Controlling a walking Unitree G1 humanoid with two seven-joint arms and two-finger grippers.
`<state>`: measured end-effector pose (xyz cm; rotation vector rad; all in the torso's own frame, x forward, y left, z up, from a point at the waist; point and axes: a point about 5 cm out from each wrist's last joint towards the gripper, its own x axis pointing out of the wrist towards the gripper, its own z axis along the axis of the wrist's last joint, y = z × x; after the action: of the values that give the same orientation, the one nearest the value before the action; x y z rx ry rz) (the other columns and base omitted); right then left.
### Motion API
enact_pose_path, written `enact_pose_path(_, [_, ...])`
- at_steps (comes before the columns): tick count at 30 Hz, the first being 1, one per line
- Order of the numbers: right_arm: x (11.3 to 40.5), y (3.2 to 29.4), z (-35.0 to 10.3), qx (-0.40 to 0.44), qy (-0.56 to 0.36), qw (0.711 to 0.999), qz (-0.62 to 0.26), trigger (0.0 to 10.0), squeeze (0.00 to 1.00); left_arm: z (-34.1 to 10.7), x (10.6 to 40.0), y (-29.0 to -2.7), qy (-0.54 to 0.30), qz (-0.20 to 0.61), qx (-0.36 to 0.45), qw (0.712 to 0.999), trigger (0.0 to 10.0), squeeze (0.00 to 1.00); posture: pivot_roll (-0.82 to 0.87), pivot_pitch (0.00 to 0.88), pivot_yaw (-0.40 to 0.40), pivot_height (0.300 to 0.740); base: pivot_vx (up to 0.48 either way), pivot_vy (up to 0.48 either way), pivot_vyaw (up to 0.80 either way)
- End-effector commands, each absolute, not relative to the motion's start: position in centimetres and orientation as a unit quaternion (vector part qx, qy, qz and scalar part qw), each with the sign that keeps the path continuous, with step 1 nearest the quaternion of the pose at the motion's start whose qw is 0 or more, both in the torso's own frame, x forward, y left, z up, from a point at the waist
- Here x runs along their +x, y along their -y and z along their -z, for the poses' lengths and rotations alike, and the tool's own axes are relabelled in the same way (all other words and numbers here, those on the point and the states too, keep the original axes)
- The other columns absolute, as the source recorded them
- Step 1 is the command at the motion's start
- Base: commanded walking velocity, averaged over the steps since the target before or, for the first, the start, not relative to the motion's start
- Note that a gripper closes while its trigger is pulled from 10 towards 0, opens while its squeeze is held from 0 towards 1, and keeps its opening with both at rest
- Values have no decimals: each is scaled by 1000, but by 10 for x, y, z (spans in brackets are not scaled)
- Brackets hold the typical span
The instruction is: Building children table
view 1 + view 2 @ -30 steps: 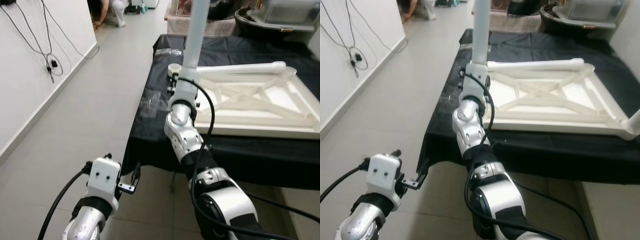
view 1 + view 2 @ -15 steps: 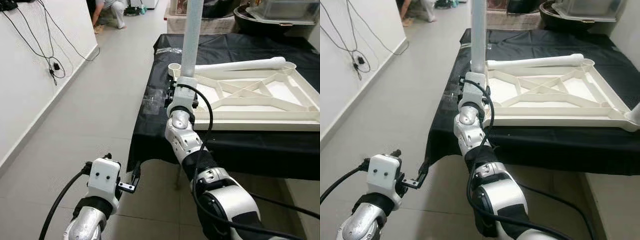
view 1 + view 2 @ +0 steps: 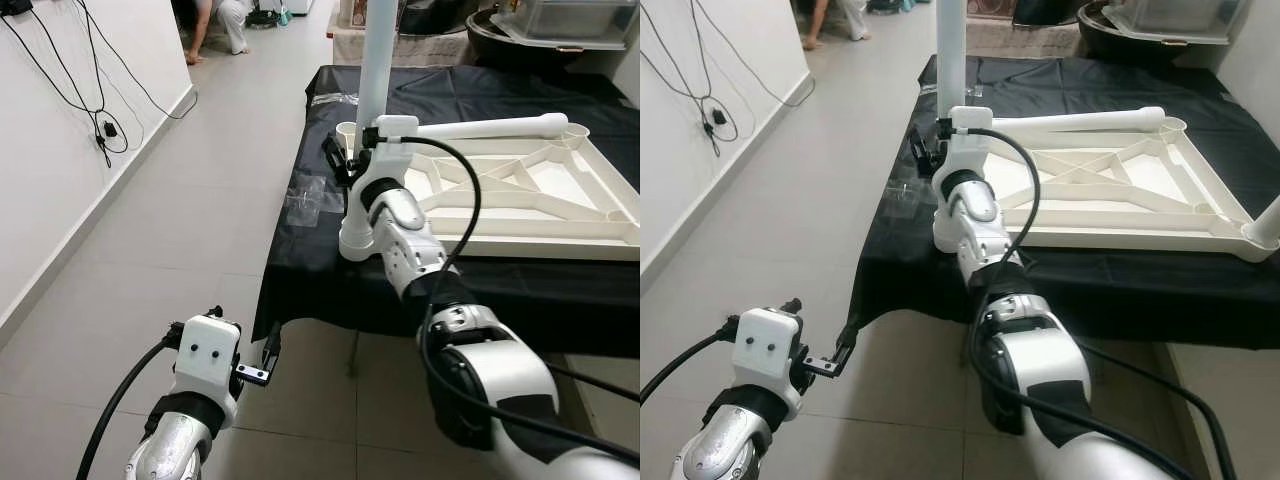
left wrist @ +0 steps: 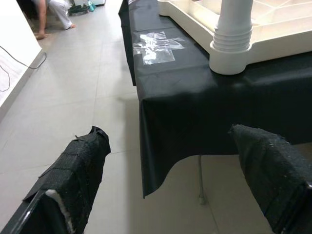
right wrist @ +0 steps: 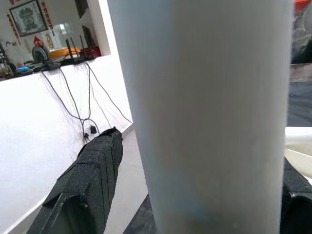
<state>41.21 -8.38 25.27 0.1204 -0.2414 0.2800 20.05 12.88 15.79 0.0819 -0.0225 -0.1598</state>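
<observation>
Black fingers spread apart, your left gripper hangs at 7 o'clock. At 12, your right gripper is open around the upright table leg seated in the overturned tabletop's near-left corner.

Silver arms had white wrist blocks, black cables and rough black fingers
</observation>
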Motion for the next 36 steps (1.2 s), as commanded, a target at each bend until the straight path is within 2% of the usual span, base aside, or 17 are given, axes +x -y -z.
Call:
enact_pose_path(1, [412,82,-252,47,119,981,-144,10000,0,-156,201,-129,7,77,46,996,10000,0,93,135,-28,740,0,0,0])
enact_pose_path(6, [412,87,-244,55,112,980,-157,10000,0,-156,201,-129,6,76,45,996,10000,0,94,137,-31,740,0,0,0])
enact_pose_path(11, [402,92,-222,72,115,968,-212,10000,0,-156,201,-133,6,65,47,997,10000,0,95,129,-38,740,0,0,0])
enact_pose_path(15, [400,96,-219,70,117,967,-215,10000,0,-156,202,-135,6,61,48,997,10000,0,95,129,-38,740,0,0,0])
enact_pose_path(22, [378,112,-202,57,137,958,-245,10000,0,-159,206,-149,16,25,55,998,10000,0,80,116,-36,740,0,0,0])
enact_pose_path(31, [360,128,-198,43,151,960,-230,10000,0,-174,205,-171,46,-42,76,995,10000,0,77,95,-41,740,0,0,0])
enact_pose_path(36, [350,154,-176,25,123,980,-156,10000,0,-189,204,-190,74,-107,92,987,10000,0,66,48,-30,740,0,0,-480])
